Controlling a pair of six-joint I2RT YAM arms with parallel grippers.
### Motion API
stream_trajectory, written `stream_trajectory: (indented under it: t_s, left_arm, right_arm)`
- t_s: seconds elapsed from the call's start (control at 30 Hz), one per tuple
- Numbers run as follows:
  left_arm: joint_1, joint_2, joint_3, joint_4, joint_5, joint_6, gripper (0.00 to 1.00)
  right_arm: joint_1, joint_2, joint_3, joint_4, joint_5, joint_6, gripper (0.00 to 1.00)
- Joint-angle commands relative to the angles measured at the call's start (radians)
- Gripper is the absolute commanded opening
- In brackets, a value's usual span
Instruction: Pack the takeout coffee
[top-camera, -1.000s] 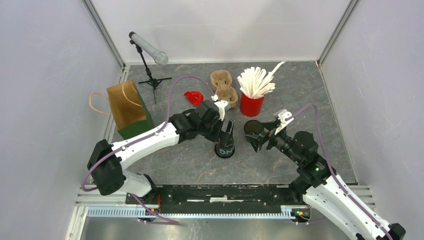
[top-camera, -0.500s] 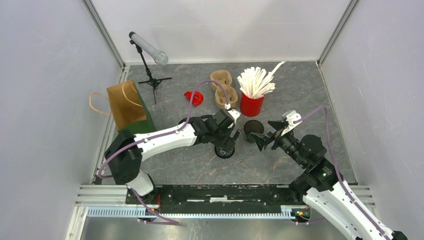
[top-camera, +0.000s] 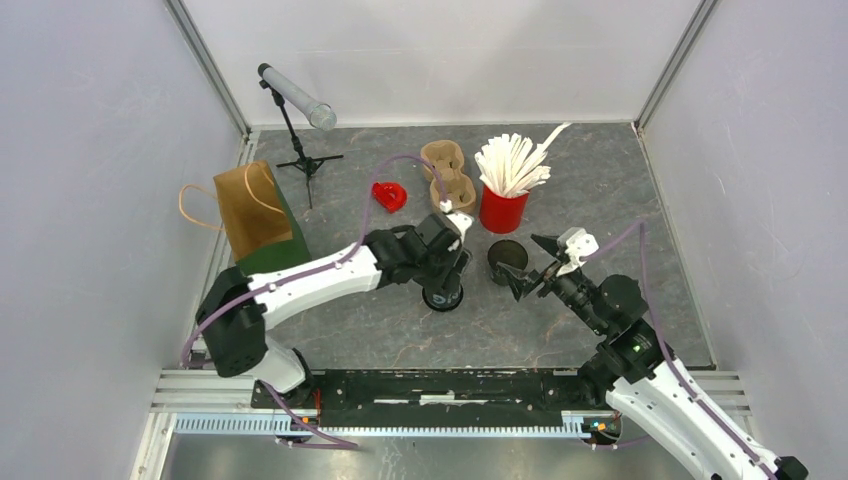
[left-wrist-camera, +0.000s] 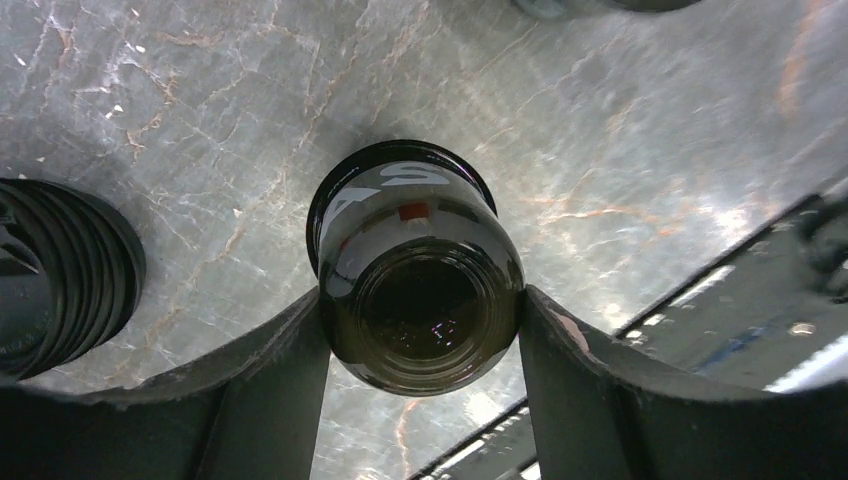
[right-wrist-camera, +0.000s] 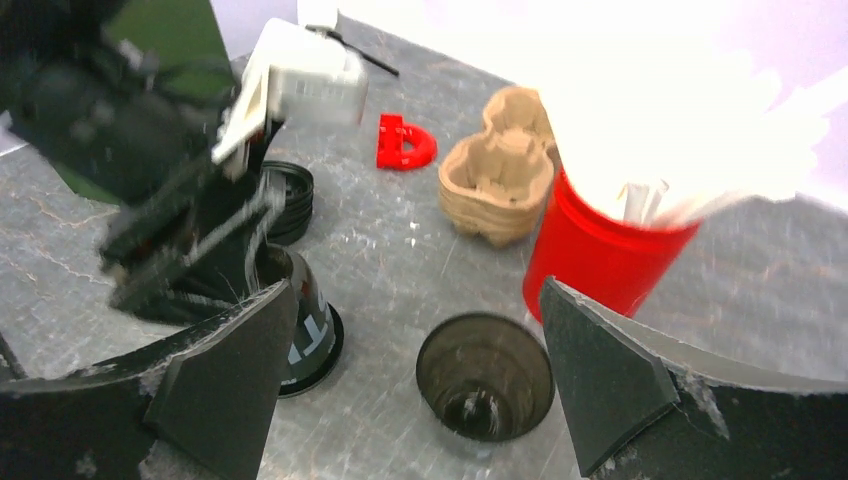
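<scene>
A black takeout cup (top-camera: 443, 296) stands upside down on the grey table. My left gripper (top-camera: 447, 268) is shut on its upturned base. In the left wrist view the cup (left-wrist-camera: 418, 300) sits between both fingers (left-wrist-camera: 275, 390), touching each. A second black cup (top-camera: 507, 257) stands upright and empty to the right. My right gripper (top-camera: 533, 268) is open above and short of it. In the right wrist view that cup (right-wrist-camera: 485, 376) lies between the spread fingers (right-wrist-camera: 605, 370) of the gripper (right-wrist-camera: 417, 292), untouched. A brown cardboard cup carrier (top-camera: 447, 175) sits at the back.
A red cup of white stirrers (top-camera: 503, 200) stands right behind the upright cup. A brown and green paper bag (top-camera: 256, 215) is at the left, a small red piece (top-camera: 388, 195) and a microphone stand (top-camera: 299, 120) behind. A black ribbed lid stack (left-wrist-camera: 65, 275) lies beside the inverted cup.
My left arm has swung its forearm and wrist round while staying on the inverted cup, which shifted slightly left. My right gripper has edged a little up, still open.
</scene>
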Motion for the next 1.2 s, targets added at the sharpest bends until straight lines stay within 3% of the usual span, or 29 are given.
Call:
stream_trajectory:
  t_s: [0.0, 0.13, 0.23, 0.37, 0.6, 0.77, 1.17]
  left_arm:
    - [0.103, -0.148, 0.101, -0.048, 0.184, -0.167, 0.54]
    - [0.248, -0.289, 0.059, 0.008, 0.396, -0.323, 0.54]
    - [0.341, -0.396, -0.037, 0.166, 0.572, -0.477, 0.5]
    - [0.362, -0.476, -0.097, 0.306, 0.643, -0.608, 0.5]
    - [0.36, -0.533, -0.225, 0.6, 0.768, -0.846, 0.49]
    - [0.36, -0.565, -0.259, 0.628, 0.774, -0.881, 0.48]
    - [0.36, -0.57, -0.251, 0.624, 0.793, -0.879, 0.49]
  right_arm:
    - [0.005, 0.003, -0.079, 0.384, -0.133, -0.185, 0.98]
    - [0.005, -0.004, -0.098, 0.53, -0.265, -0.248, 0.98]
    - [0.005, -0.051, -0.204, 0.691, -0.356, -0.257, 0.98]
    - [0.005, -0.089, -0.327, 0.891, -0.353, -0.182, 0.98]
    - [0.005, 0.012, -0.293, 0.947, -0.445, -0.145, 0.98]
    - [0.005, 0.069, -0.3, 1.079, -0.491, -0.127, 0.98]
    - [0.009, 0.185, -0.272, 1.134, -0.472, -0.111, 0.98]
